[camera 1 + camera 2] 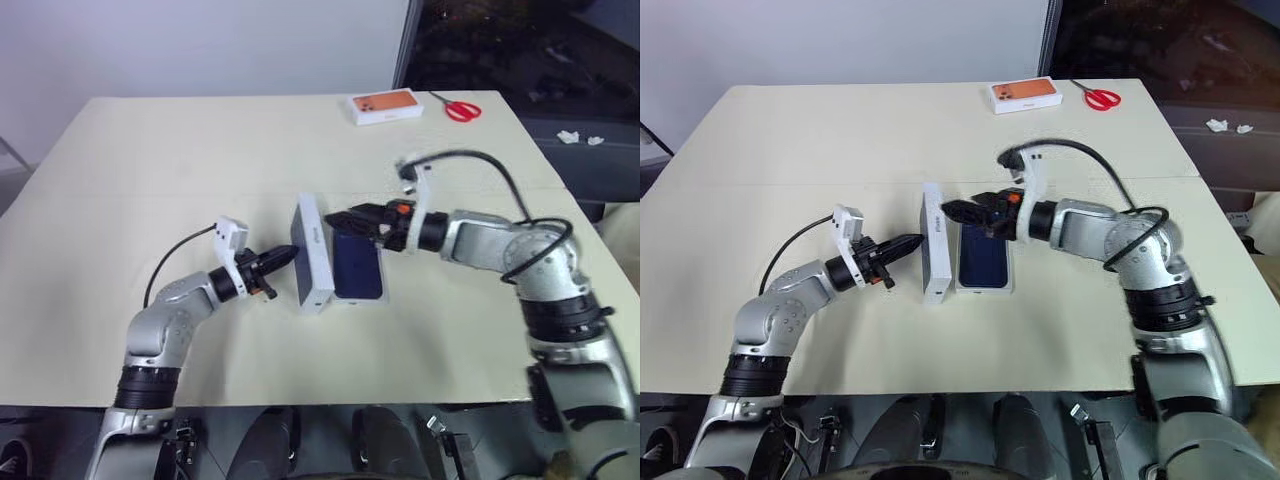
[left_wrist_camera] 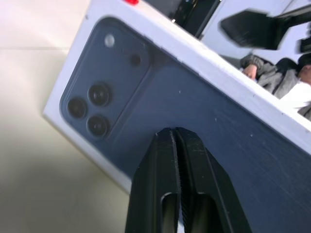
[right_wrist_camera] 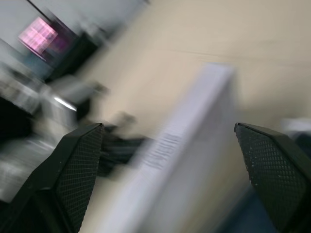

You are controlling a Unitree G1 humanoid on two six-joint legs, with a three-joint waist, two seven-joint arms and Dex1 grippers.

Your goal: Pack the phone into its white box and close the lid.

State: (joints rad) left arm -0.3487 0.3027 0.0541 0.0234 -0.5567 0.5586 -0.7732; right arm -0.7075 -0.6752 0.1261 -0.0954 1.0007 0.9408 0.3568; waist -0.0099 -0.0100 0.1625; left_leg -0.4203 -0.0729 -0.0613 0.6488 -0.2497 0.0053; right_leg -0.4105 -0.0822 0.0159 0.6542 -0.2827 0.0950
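Note:
The lid (image 1: 312, 255) stands on its long edge at mid-table, its white side wall facing up. Its outer face, printed with a dark blue phone (image 2: 160, 92), is turned toward my left gripper (image 1: 288, 256). That gripper is shut with nothing in it, its tips at the printed face. Just right of the lid lies the white box (image 1: 383, 298) with the dark navy phone (image 1: 358, 265) flat inside it. My right gripper (image 1: 343, 220) hovers open over the far end of the phone, beside the lid's top edge; its fingers (image 3: 80, 160) stand wide apart to the right of the lid (image 3: 184, 141).
A white box with an orange phone print (image 1: 384, 105) and red scissors (image 1: 461, 108) lie at the far right of the table (image 1: 150, 160). The table's near edge runs just below my arms.

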